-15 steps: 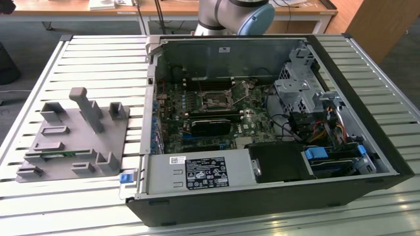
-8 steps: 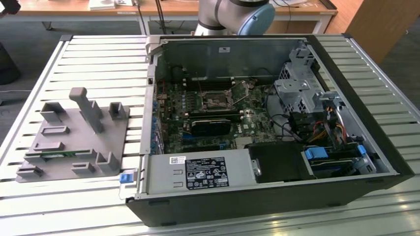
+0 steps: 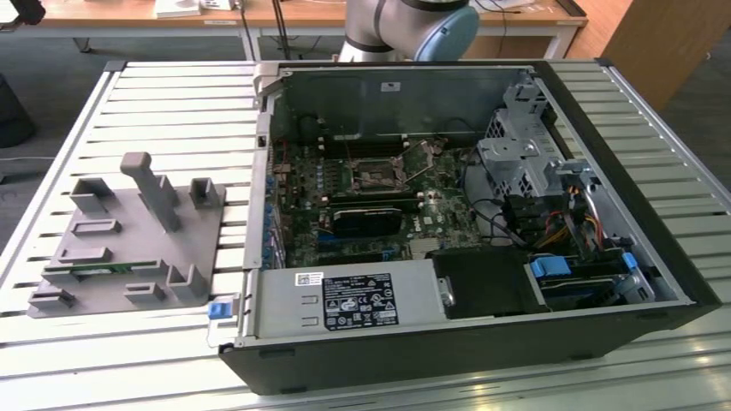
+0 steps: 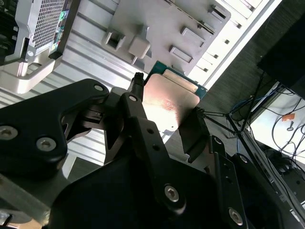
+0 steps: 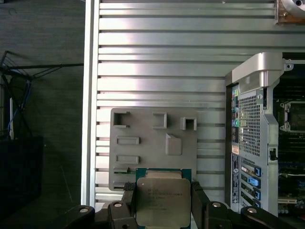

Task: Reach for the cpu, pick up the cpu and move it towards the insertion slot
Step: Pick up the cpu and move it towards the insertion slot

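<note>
1. On the exterior view's left, a grey holder tray (image 3: 126,248) with upright pegs and small pockets rests on the slatted metal table (image 3: 171,103). A thin green memory stick (image 3: 109,270) lies in one of the tray's low pockets, toward the near edge.

2. Just beside the tray, toward the exterior view's right, the open computer case (image 3: 480,231) lies on its side with the green motherboard (image 3: 342,188) exposed.

3. Near the middle of that board sits the insertion slot (image 3: 375,171), a dark square socket framed by a silver bracket; a long black card (image 3: 365,221) lies just in front of it.

4. Behind the case, the pale arm (image 3: 406,30) with its blue joint cap rises out of the exterior view's upper edge.

5. From the first wrist view, the gripper (image 5: 163,202) holds the cpu (image 5: 161,198) between its two black fingers (image 5: 125,205), one finger pressed against each opposite side of the chip, so it is clamped on it.

6. Below the held chip in that view lie the grey tray (image 5: 152,143) and the table slats; the chip is lifted clear of them, with its silver top facing the camera.

7. Seen in the second wrist view, the cpu (image 4: 170,102) sits between the fingers (image 4: 136,102), its shiny face catching the light and its green edge toward the tray (image 4: 162,24).

8. Beside the tray in the first wrist view stands the case's rear panel (image 5: 248,143), with the socket (image 5: 293,117) visible inside, well apart from the held chip.
</note>
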Motion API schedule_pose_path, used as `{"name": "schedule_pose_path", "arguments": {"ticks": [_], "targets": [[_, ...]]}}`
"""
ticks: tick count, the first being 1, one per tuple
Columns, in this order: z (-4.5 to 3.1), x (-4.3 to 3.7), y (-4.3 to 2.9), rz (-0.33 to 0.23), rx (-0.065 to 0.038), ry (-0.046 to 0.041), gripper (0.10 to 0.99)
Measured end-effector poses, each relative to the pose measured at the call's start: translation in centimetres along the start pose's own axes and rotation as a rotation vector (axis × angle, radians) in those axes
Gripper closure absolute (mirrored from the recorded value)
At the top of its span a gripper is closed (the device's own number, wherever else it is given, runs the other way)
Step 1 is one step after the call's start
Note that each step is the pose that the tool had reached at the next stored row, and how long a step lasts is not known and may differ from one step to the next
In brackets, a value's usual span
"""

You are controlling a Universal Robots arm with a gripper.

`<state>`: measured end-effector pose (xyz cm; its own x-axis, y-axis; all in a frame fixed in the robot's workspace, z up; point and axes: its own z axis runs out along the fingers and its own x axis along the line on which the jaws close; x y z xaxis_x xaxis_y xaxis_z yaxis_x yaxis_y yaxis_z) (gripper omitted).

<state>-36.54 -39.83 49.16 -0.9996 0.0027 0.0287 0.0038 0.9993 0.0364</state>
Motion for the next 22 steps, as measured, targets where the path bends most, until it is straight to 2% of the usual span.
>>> {"name": "schedule_pose_path", "arguments": {"ticks": [22], "targets": [[-0.05, -1.94, 0.01, 0.000, 0.000, 0.0000, 0.541]]}}
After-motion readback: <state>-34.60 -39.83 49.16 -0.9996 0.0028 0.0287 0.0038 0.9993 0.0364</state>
